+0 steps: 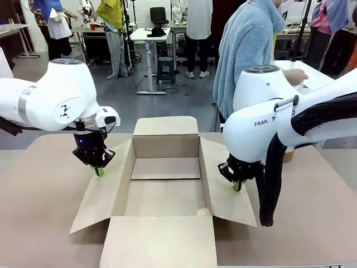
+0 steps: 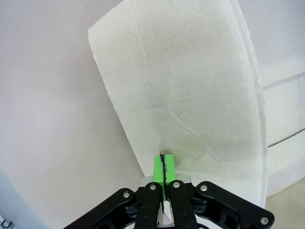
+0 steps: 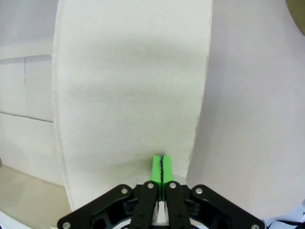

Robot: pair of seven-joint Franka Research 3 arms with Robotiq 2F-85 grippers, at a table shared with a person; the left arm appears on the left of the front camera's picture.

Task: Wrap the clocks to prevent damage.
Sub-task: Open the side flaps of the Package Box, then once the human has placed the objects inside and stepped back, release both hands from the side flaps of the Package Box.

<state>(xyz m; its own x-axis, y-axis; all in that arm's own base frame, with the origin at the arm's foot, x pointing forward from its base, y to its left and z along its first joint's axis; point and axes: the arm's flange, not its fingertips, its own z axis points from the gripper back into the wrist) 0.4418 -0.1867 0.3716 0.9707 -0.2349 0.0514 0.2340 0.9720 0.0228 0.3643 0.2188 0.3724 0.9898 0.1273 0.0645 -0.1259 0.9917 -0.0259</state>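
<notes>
One broad brown table [image 1: 39,218] is carrying an open cardboard box [image 1: 165,146] at its middle, and the box is showing a bare floor with all four flaps folded outward. Two white arms are reaching in over it: the left arm [image 1: 56,95] from the left side and the right arm [image 1: 262,128] from the right, the latter trailing a black sleeved cable bundle [image 1: 270,184] that is hanging down toward the table. At the far right a person [image 1: 245,50] in a pale blue fleece is standing turned away, with one hand [image 1: 294,77] resting on a white surface behind the right arm. The left flap [image 1: 100,195] is lying spread toward the left, and the left gripper [image 1: 99,171] is pointing down at its far outer edge, its green pads clenched together with nothing between them and seeming to touch the cardboard. The right flap [image 1: 223,190] is lying spread toward the right, and the right gripper [image 1: 237,186] is pressing its tips near that flap's outer edge, likewise clamped tight on nothing. Where the clocks are lying I cannot tell from these views.
</notes>
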